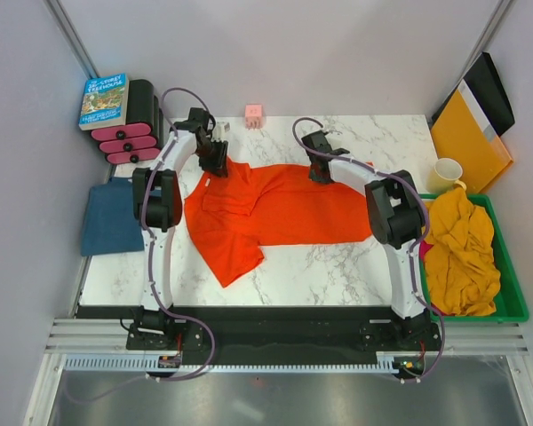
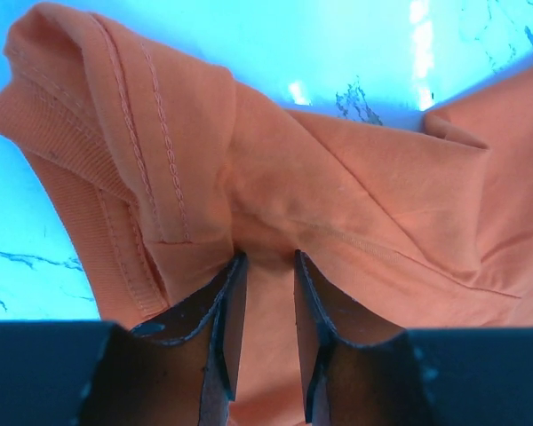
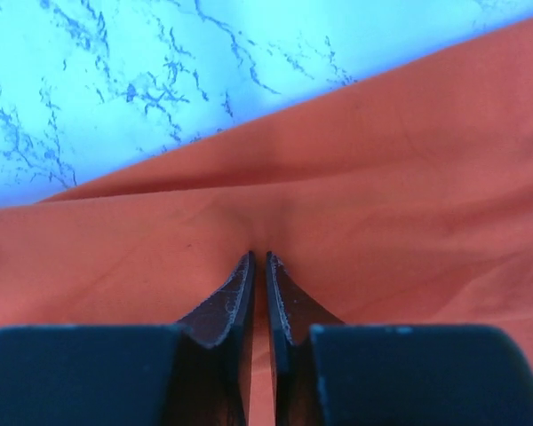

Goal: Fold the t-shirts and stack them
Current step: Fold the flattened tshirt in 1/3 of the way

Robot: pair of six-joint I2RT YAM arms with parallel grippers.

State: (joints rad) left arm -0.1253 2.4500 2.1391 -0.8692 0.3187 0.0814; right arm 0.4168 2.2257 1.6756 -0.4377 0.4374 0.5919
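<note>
You have a big marble bench (image 1: 338, 257), and the orange-red t-shirt (image 1: 275, 209) lies in the middle of it. The shirt is spread out. Its long way runs from side to side.

To the right of the orange-red t-shirt is a green bin (image 1: 513, 302). A mustard-yellow t-shirt (image 1: 457, 253) is heaped up in it. A little bit of pink cloth peeks out on the side of the bin nearest the orange-red t-shirt. To the left of the orange-red t-shirt lies a teal-blue t-shirt (image 1: 111, 217), folded flat.

Both of your tools sit on the far edge of the orange-red t-shirt, so all the rest of it lies on the side toward the arm bases. The left tool (image 2: 266, 257) is at the left end, by the ribbed neck. Its fingers are a little way apart, with the orange cloth lying loose beneath them. The right tool (image 3: 259, 256) is further right along that same edge. Its fingers are almost together, and the cloth puckers at their tips, so it looks pinched.

I think your next move is to open the left tool and grip again with the right one.
</note>
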